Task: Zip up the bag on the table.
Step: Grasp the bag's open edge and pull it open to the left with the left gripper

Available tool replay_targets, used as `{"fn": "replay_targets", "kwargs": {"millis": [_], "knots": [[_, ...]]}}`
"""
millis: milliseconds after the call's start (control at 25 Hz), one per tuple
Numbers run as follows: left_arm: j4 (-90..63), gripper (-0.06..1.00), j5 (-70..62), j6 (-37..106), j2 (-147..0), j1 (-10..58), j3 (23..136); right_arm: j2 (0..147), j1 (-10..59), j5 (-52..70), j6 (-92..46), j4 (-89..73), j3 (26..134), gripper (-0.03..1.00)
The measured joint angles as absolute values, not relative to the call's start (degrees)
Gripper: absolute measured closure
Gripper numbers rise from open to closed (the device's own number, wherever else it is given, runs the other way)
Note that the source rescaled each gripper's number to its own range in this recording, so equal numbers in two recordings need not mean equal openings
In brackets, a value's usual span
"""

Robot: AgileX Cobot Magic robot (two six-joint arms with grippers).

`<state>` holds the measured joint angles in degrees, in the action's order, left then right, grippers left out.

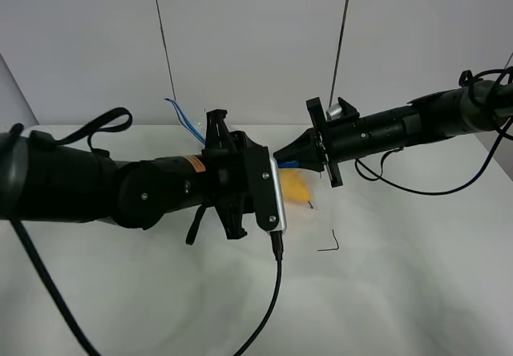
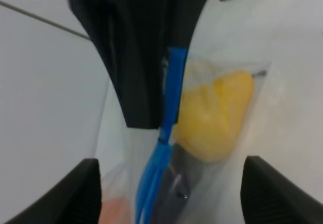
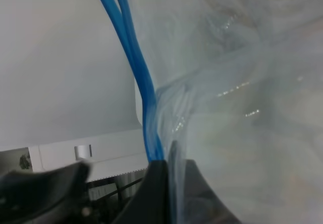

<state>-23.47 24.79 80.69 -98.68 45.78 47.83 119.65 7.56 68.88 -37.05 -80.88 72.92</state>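
The clear bag (image 1: 298,189) lies on the white table (image 1: 401,284) between the two arms, with yellow produce showing. Its blue zipper strip (image 1: 183,117) rises behind my left arm. My right gripper (image 1: 282,161) is shut on the blue strip (image 3: 144,88), pinching it at the fingertips (image 3: 157,176). In the left wrist view the blue strip (image 2: 171,103) runs up into the right gripper's black fingers (image 2: 136,47). My left gripper (image 2: 179,196) is open, its fingers (image 2: 83,193) wide on either side of the bag (image 2: 217,118). Yellow, dark and orange produce show inside.
My bulky left arm (image 1: 160,188) and its silver wrist camera (image 1: 274,200) hide most of the bag in the high view. A thin black corner mark (image 1: 329,244) lies right of the bag. Cables hang from both arms.
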Motion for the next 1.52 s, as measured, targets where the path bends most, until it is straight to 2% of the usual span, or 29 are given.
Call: {"fn": "replay_targets", "kwargs": {"millis": [320,560,680,1280,1360,1520], "knots": [[-23.48,0.14,32.19,79.58,-102.41,47.30,47.83,119.65,7.56,68.88,-37.05,-80.88,72.92,0.97],[-22.57,0.30,33.06,79.25,-102.41,47.89,47.83,119.65,7.56,68.88,-37.05,-80.88,72.92,0.97],[-22.34,0.34,33.11,79.25,-102.41,47.89,47.83,119.65,7.56,68.88,-37.05,-80.88,72.92,0.97],[-20.85,0.37,41.91,79.23,-106.36,47.89,47.77,119.65,7.56,68.88,-37.01,-80.88,72.92,0.97],[-20.85,0.42,41.92,79.23,-106.36,47.89,47.77,119.65,7.56,68.88,-37.01,-80.88,72.92,0.97],[-20.81,0.61,41.92,79.19,-106.36,47.89,47.77,119.65,7.56,68.88,-37.01,-80.88,72.92,0.97]]}}
